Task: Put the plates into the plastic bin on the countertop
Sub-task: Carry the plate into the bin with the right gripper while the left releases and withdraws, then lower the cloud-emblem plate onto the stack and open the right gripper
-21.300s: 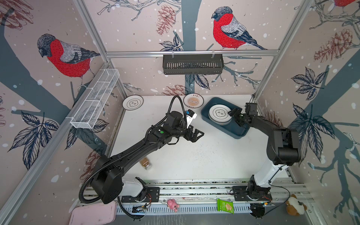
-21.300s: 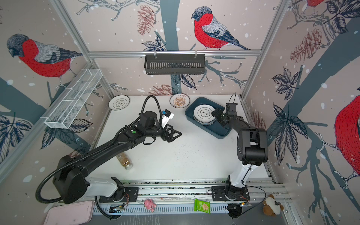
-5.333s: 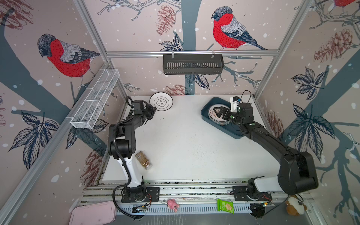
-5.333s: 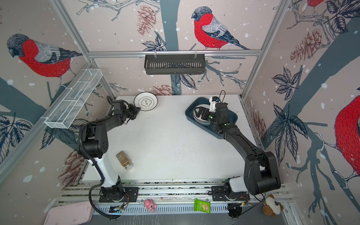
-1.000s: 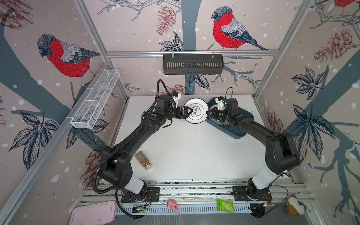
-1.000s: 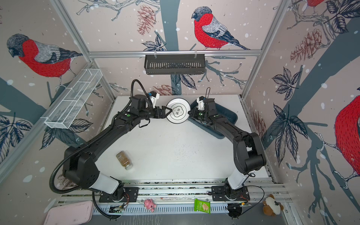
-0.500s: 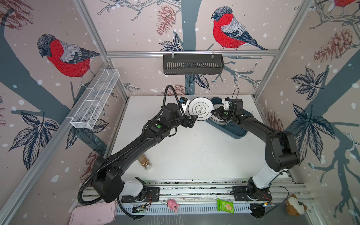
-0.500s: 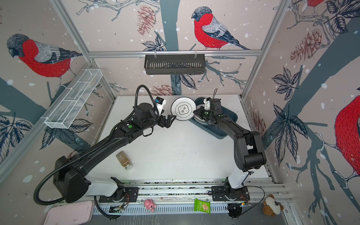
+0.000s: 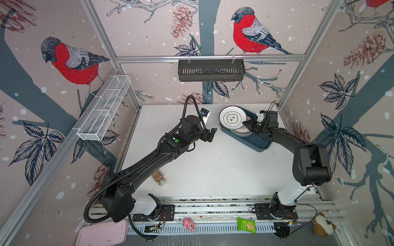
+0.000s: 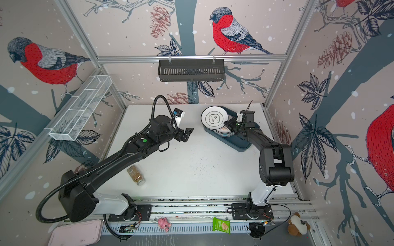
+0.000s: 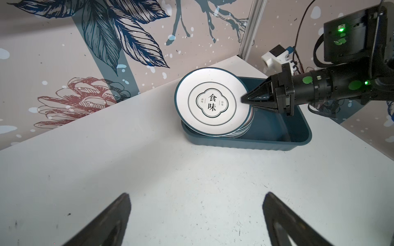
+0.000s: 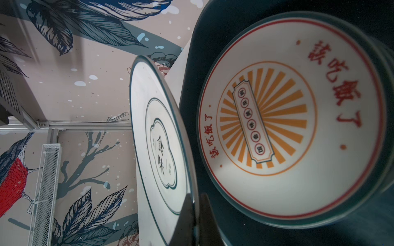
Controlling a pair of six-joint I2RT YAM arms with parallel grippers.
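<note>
My right claw (image 11: 244, 99) is clenched on the tilted plate (image 11: 212, 104); I'd level it over the stack (image 12: 287, 119) in the bin (image 11: 255, 144) and let go low; left claw (image 9: 211, 134) hangs released

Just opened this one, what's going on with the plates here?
The right gripper is shut on the rim of a round white plate with a dark cloud-outline centre, holding it tilted over the stack of plates in the dark teal plastic bin. The left gripper hangs open and empty above the white countertop, facing the bin.
</note>
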